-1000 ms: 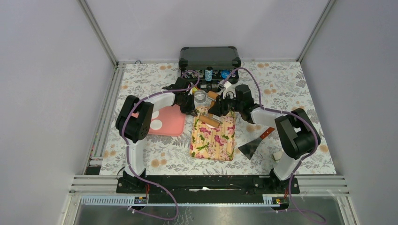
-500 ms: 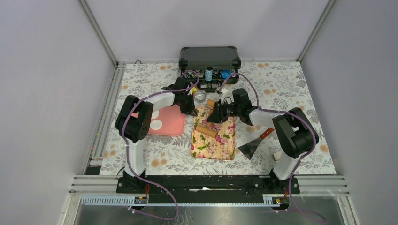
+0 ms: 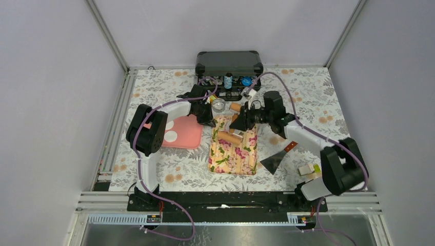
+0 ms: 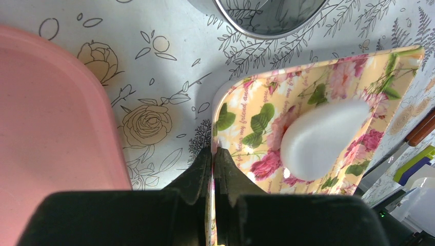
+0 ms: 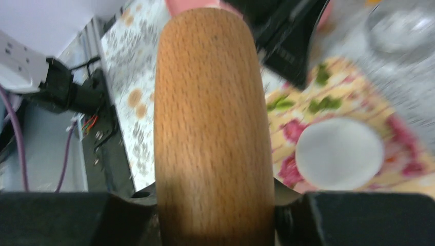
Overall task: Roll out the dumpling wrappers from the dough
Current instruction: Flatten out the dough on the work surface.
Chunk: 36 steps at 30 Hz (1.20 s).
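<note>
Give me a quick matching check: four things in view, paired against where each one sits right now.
Things:
1. rolling pin
2. dough piece
3. silver tin
4. pink tray

Places:
A. lying on the floral board
B. on the table, left of the board
C. held in the right gripper
D. on the table, just past the board's far edge

Pairs: 1-C, 2-A, 3-D, 4-B
</note>
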### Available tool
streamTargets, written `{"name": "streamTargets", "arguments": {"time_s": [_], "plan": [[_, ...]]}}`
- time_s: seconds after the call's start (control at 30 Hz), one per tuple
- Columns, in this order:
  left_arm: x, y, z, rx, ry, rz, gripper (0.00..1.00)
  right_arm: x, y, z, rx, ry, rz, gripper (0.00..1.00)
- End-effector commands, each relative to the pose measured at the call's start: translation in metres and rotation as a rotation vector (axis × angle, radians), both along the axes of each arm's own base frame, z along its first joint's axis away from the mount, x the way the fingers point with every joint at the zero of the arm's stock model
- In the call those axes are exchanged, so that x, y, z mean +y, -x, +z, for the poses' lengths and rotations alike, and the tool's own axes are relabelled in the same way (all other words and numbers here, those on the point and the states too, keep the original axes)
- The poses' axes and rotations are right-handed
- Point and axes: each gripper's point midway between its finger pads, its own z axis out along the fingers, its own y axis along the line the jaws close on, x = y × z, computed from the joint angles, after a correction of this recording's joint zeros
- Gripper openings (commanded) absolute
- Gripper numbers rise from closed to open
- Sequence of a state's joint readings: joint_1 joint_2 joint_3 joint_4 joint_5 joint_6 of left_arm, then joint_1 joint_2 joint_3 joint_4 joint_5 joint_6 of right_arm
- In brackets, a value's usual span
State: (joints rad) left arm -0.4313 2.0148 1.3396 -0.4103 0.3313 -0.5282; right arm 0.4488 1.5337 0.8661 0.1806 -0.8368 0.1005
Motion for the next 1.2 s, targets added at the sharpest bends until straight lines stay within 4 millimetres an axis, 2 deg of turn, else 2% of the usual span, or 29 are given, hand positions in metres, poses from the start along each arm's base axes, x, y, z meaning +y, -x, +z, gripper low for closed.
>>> {"name": "streamTargets", "arguments": {"time_s": [0.0,0.07,0.17,0.33,0.47,0.57,0.8,1.0,1.17], "plan": [[0.005,0.0,0.007,-0.011,-0.003,0.016,0.0,-0.013,-0.05,0.07,-0.283,-0.058,-0.211,0.0],[0.005,0.0,0.007,-0.009,-0.003,0.016,0.0,-0.023,-0.07,0.063,-0.323,-0.01,-0.305,0.0],[0.004,0.0,0.007,-0.008,0.002,0.016,0.0,-0.033,-0.092,0.042,-0.349,0.054,-0.39,0.0],[0.004,0.001,0.008,-0.011,0.002,0.015,0.0,-0.04,-0.102,-0.016,-0.295,0.148,-0.419,0.0],[0.003,0.0,0.009,-0.01,0.006,0.013,0.0,-0.044,-0.086,-0.063,-0.184,0.223,-0.385,0.0],[0.003,0.0,0.009,-0.011,0.006,0.013,0.0,-0.046,-0.062,-0.083,-0.088,0.261,-0.323,0.0],[0.003,-0.001,0.011,-0.015,0.005,0.013,0.0,-0.049,-0.018,-0.096,0.042,0.276,-0.243,0.0],[0.004,0.0,0.012,-0.017,0.005,0.013,0.0,-0.05,-0.005,-0.114,0.136,0.3,-0.235,0.0],[0.005,-0.001,0.014,-0.02,0.003,0.014,0.0,-0.05,0.001,-0.12,0.166,0.301,-0.231,0.0]]}}
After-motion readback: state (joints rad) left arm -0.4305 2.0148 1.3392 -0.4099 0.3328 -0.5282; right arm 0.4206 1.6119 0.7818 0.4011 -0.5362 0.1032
